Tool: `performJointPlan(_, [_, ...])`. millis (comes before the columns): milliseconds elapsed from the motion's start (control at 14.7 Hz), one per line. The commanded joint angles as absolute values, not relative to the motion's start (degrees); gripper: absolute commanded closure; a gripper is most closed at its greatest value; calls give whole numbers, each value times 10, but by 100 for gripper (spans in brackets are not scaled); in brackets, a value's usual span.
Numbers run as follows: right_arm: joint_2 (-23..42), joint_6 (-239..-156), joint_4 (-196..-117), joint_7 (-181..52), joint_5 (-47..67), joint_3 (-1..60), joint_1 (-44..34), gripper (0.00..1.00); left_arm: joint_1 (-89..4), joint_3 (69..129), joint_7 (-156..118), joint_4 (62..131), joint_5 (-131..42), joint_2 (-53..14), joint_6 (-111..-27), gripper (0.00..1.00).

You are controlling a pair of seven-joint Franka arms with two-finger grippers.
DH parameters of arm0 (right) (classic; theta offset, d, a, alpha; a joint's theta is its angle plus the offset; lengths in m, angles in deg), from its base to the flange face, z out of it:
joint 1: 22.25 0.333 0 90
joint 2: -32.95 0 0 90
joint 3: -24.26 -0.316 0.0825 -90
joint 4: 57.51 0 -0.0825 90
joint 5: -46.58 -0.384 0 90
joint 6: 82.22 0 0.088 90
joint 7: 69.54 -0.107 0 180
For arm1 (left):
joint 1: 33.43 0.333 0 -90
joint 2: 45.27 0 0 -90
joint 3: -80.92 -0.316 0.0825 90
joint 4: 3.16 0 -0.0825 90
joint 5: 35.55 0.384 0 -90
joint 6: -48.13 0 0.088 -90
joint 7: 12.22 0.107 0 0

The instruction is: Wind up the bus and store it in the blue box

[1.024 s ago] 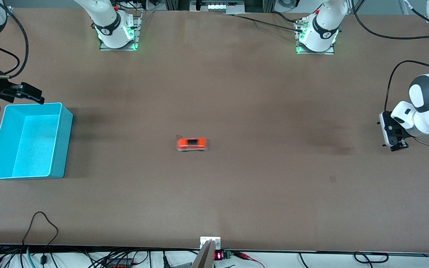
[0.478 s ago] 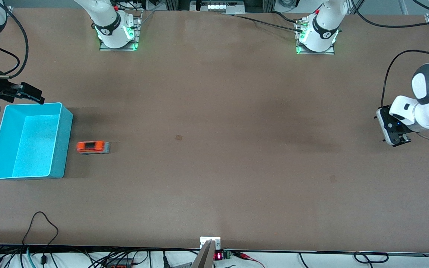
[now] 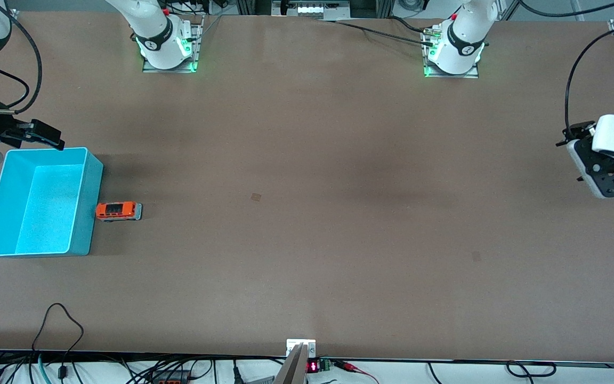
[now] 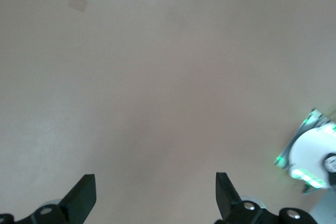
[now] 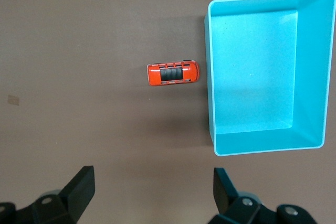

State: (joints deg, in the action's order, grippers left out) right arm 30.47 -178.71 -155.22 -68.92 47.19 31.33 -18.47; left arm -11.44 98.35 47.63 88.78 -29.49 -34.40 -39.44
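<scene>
Brown counter (image 3: 307, 213) carries everything, bare across most of its middle. The blue box (image 3: 40, 202) is the biggest item: an open-topped cyan bin sitting at the right arm's end of the counter, nothing inside it, clear in the right wrist view (image 5: 262, 72). My left end effector (image 3: 597, 176) hangs in the air over the left arm's end of the counter, fingers (image 4: 81, 198) spread wide, gripping nothing; its wrist view shows only bare counter under it and an arm base with green lights at the edge. My right end effector (image 3: 40, 134) is up over the counter's edge just by the blue box's corner farthest from the front camera, fingers (image 5: 79, 184) wide apart too, empty. The bus (image 3: 118, 210) is the smallest: an orange-red toy with dark roof windows, upright on its wheels on the counter, outside the box, one end just beside the box's long wall toward the counter's middle; can't tell if it touches. Also seen from above in the right wrist view (image 5: 172, 73).
</scene>
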Motion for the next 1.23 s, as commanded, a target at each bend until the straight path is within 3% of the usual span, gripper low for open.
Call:
performJointPlan(0, [306, -1792, -1555, -693, 469, 313, -187, 0, -113, 1019, 359, 843, -296, -360, -335, 0])
performJointPlan(137, [305, -1793, -1552, -689, 468, 315, -198, 0, -164, 1001, 278, 849, -297, -384, -331, 0])
performJointPlan(410, [288, -1794, -1545, -689, 475, 312, -190, 0, -280, 882, 227, 865, -315, -409, -346, 0])
performJointPlan(683, [239, -1795, -1513, -686, 468, 309, -190, 0, -362, 796, -13, 942, -379, -464, -425, 0])
performJointPlan(819, [200, -1795, -1477, -653, 467, 308, -189, 0, -376, 793, -75, 971, -379, -483, -471, 0])
performJointPlan(1160, [133, -1826, -1429, -564, 464, 308, -178, 0, -364, 794, -67, 952, -379, -473, -457, 0])
